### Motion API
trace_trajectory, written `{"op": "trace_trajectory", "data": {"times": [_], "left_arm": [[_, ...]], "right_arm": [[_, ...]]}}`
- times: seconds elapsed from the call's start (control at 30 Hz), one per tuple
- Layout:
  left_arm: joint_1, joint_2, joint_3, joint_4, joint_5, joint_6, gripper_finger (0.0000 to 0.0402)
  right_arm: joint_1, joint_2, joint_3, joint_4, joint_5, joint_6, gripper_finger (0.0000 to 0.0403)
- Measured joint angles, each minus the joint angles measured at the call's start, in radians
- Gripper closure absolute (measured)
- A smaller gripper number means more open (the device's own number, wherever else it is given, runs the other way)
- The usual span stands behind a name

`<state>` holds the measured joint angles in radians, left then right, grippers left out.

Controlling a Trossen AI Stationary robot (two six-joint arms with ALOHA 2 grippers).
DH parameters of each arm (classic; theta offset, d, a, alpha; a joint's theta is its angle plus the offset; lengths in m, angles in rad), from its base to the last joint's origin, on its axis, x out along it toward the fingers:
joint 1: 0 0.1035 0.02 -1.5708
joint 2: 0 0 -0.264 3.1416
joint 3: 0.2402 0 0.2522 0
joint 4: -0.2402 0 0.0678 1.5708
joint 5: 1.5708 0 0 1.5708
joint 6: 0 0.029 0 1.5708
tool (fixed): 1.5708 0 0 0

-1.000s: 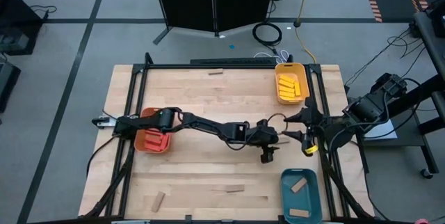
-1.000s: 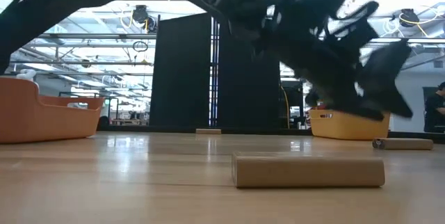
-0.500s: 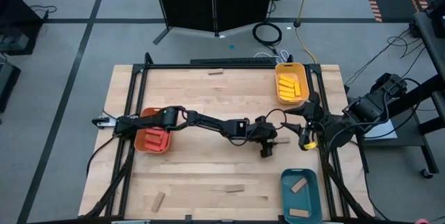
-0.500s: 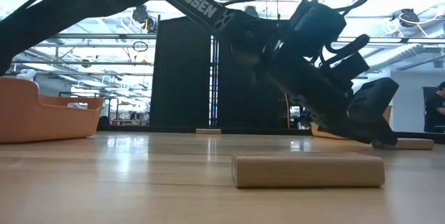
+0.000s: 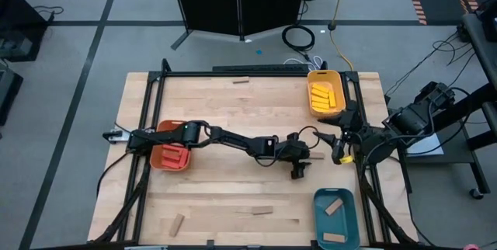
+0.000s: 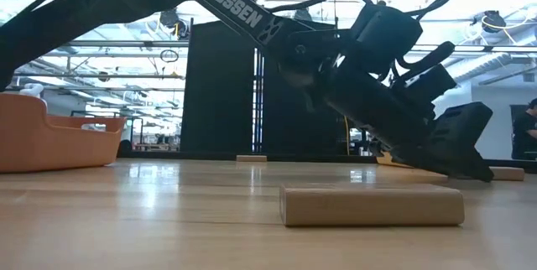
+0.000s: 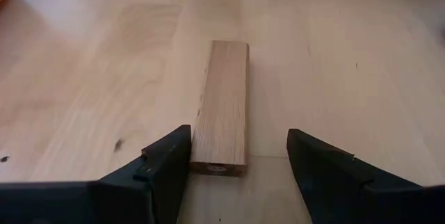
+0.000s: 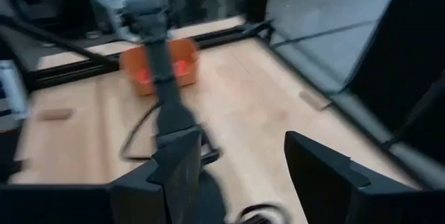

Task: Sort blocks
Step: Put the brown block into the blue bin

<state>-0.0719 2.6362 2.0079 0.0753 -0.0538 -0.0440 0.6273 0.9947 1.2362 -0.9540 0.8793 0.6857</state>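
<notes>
The left pincer [image 7: 233, 158] is low over the middle of the pale wooden counter [image 5: 233, 110], its fingers wide open on both sides of a flat tan wooden block [image 7: 222, 106] that lies on the counter, not gripped. The right pincer [image 5: 335, 143] is moving, open, at the right edge, holding nothing. Yellow blocks [image 5: 323, 95] lie in the yellow plastic tray [image 5: 311, 75], red blocks [image 5: 175, 157] in the orange plastic tray [image 5: 158, 157].
</notes>
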Motion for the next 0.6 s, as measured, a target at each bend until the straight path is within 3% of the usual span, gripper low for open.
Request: {"op": "trace_trajectory", "data": {"times": [0.2, 0.37, 0.6], "left_arm": [[0.006, 0.001, 0.0, 0.003, 0.0, 0.0, 0.0167], [0.008, 0.001, 0.0, -0.004, 0.0, 0.0, 0.0167], [0.008, 0.002, 0.0, -0.005, 0.003, 0.001, 0.0167]], "right_arm": [[0.001, -0.039, 0.0, -0.159, -0.268, 0.259, 0.0202], [0.002, -0.111, 0.0, -0.346, -0.342, 0.501, 0.0202], [-0.006, -0.153, 0.0, -0.598, -0.58, 0.7, 0.0217]]}}
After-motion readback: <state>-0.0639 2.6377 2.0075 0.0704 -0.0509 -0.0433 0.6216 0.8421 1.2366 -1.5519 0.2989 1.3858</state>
